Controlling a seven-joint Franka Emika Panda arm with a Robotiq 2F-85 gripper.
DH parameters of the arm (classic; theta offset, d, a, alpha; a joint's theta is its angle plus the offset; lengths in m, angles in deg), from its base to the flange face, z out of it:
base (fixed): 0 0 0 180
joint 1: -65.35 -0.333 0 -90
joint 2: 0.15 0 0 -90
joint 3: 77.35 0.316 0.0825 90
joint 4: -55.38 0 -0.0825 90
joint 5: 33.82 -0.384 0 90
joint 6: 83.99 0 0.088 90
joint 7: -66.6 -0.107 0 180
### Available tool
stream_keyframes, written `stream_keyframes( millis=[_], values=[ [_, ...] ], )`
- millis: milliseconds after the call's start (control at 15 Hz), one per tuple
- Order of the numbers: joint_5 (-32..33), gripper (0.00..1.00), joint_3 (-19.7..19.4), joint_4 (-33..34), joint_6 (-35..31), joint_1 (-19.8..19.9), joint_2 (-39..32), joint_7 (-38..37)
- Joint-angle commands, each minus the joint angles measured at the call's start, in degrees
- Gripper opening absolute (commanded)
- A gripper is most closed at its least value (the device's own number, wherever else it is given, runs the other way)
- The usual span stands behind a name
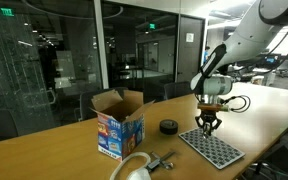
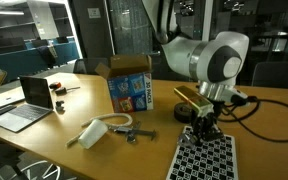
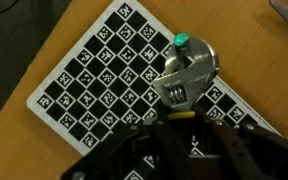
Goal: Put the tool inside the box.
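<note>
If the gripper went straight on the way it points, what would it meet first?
The checkered board right below it; the wrench that the gripper seems to hold would likely touch it first.

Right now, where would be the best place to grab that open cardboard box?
Probably one side wall, from straight above: the box stands upright with its top open and flaps raised, so a thin edge is exposed, while the body looks wide.

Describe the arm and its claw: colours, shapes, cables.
The arm is white, with rounded, bulbous joints and dark bands between segments. The claw is black. A black cable loops beside the wrist.
</note>
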Motion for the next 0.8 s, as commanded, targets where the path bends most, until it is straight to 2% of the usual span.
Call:
stream_keyframes(
  millis=[0,200,400,733],
  values=[
    [4.8,0.16,-0.9,1.3,6.6,-2.6,8.9,-4.0],
    [5.4,0.16,0.9,3.7,8.4,-3.3,14.4,-3.8],
    [2.2,0.16,3.7,7.1,7.9,-3.7,18.5,-1.9],
    [-0.6,0.16,8.4,14.6,8.0,-5.9,20.2,0.1]
  ],
)
